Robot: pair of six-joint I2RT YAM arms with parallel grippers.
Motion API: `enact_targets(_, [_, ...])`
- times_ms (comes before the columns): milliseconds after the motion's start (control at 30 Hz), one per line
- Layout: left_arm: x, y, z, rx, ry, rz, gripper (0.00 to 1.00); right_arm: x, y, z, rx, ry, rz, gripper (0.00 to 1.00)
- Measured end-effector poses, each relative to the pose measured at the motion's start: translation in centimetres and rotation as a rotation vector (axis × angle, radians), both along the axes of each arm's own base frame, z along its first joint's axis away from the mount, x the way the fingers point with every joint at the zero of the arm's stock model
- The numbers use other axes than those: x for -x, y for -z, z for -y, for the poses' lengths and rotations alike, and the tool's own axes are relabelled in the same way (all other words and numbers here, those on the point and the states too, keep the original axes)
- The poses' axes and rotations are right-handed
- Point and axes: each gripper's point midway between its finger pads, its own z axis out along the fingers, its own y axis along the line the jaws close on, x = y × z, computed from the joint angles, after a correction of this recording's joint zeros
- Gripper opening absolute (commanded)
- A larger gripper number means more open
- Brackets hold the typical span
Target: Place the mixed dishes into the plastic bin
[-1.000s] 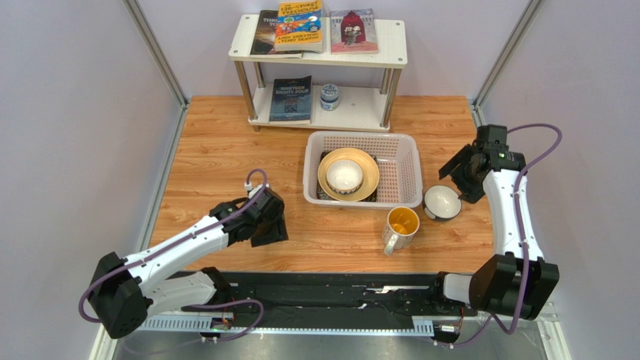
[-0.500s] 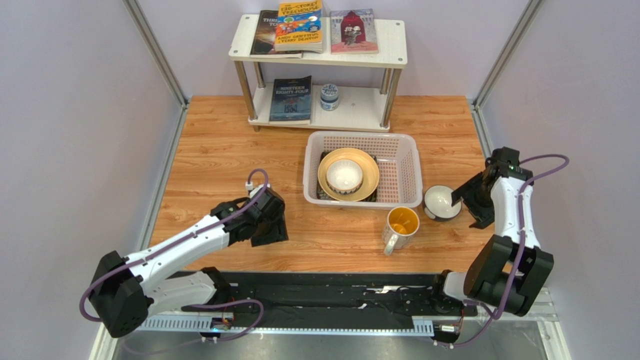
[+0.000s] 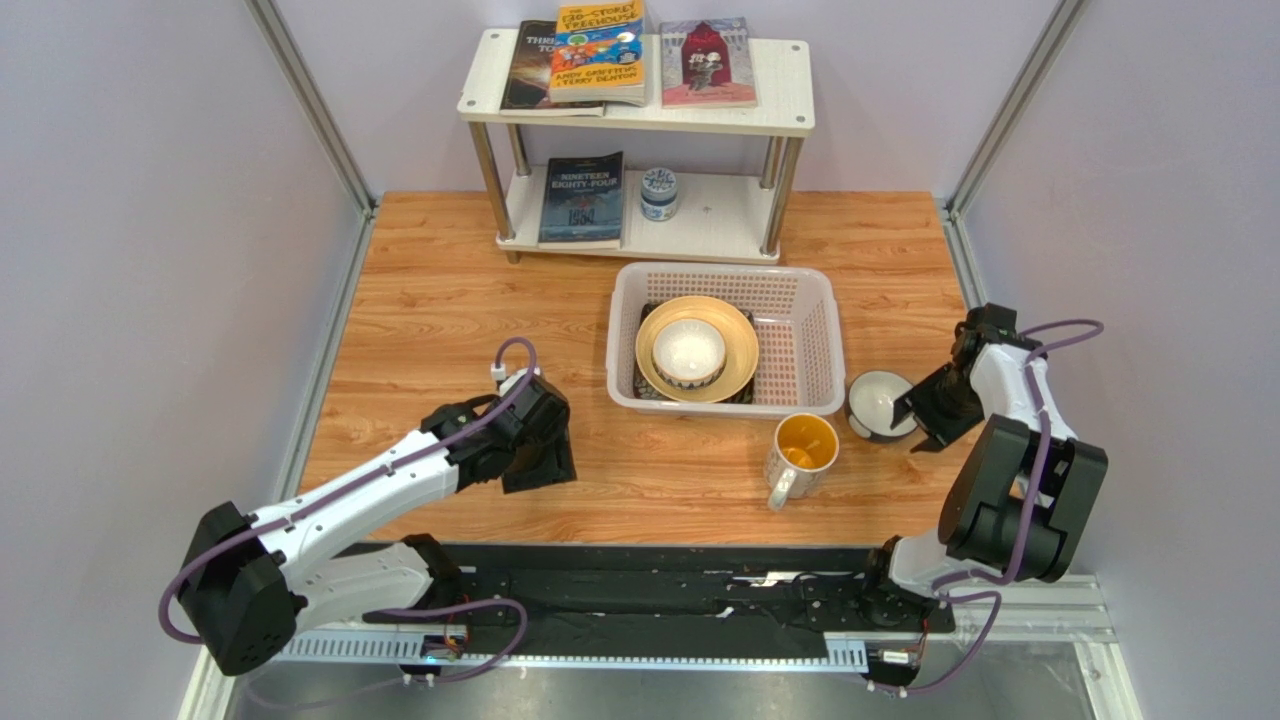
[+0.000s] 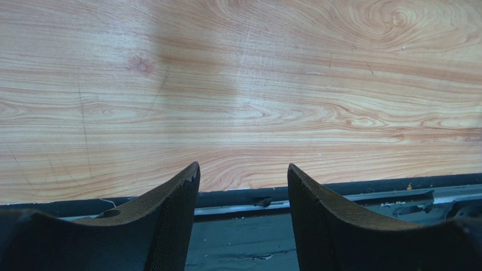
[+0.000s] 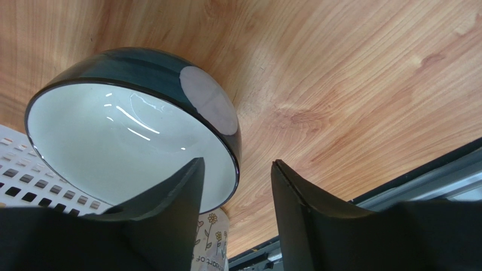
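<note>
Left wrist view: left gripper (image 4: 243,169) open, empty, over bare table (image 4: 226,84). Right wrist view: right gripper (image 5: 237,164) open, jaws astride the rim of the dark bowl (image 5: 113,135), not clamped. Top view: mug (image 3: 807,444) near that bowl; beyond, bin (image 3: 721,273) holding yellow plate (image 3: 739,357) and white bowl (image 3: 690,351).

The plastic bin (image 3: 721,273) is showing plain white and the round plate (image 3: 739,354) is glowing yellow. The small bowl (image 5: 113,135) is gleaming dark teal outside and white inside, while the mug (image 3: 807,444) is showing yellow inside and white with little flowers outside
</note>
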Motion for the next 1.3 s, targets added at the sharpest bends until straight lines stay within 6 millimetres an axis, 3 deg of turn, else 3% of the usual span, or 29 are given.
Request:
enact_targets(33, [0.0, 0.0, 0.0, 0.0, 0.0, 0.0, 0.63, -0.1, 0.1, 0.0, 0.0, 0.003, 0.003, 0.22])
enact_targets(267, [0.0, 0.0, 0.0, 0.002, 0.0, 0.001, 0.63, -0.2, 0.6, -0.2, -0.005, 0.007, 0.023, 0.03])
enact_targets(433, [-0.1, -0.1, 0.1, 0.005, 0.001, 0.004, 0.63, 0.5, -0.5, -0.2, 0.023, 0.006, 0.051, 0.0])
enact_targets(633, [-0.1, -0.1, 0.2, 0.007, 0.002, 0.005, 0.62, 0.9, -6.0, 0.9, 0.134, -0.003, 0.157, 0.0])
enact_targets(767, [-0.1, 0.0, 0.2, 0.006, 0.004, 0.004, 0.62, -0.9, -11.1, 1.5, 0.173, -0.029, 0.262, 0.0])
enact_targets(867, [-0.1, 0.0, 0.2, 0.006, 0.004, 0.003, 0.62, -2.4, -14.9, 0.7, 0.167, -0.063, 0.353, 0.0])
enact_targets(1000, [-0.2, 0.1, 0.3, 0.005, 0.005, 0.003, 0.62, -4.1, -17.8, -2.9, 0.146, -0.176, 0.438, 0.0])
enact_targets(1067, [-0.2, 0.2, 0.3, 0.002, 0.005, -0.001, 0.62, -5.0, -18.4, -6.4, 0.111, -0.274, 0.457, 0.0])
enact_targets(1200, [-0.2, 0.4, 0.3, -0.004, 0.006, -0.009, 0.62, -6.3, -17.3, -13.4, 0.047, -0.466, 0.418, 0.0])
enact_targets(1300, [-0.1, 0.4, 0.3, -0.004, 0.006, -0.011, 0.62, -7.3, -16.0, -16.8, 0.025, -0.547, 0.371, 0.0])
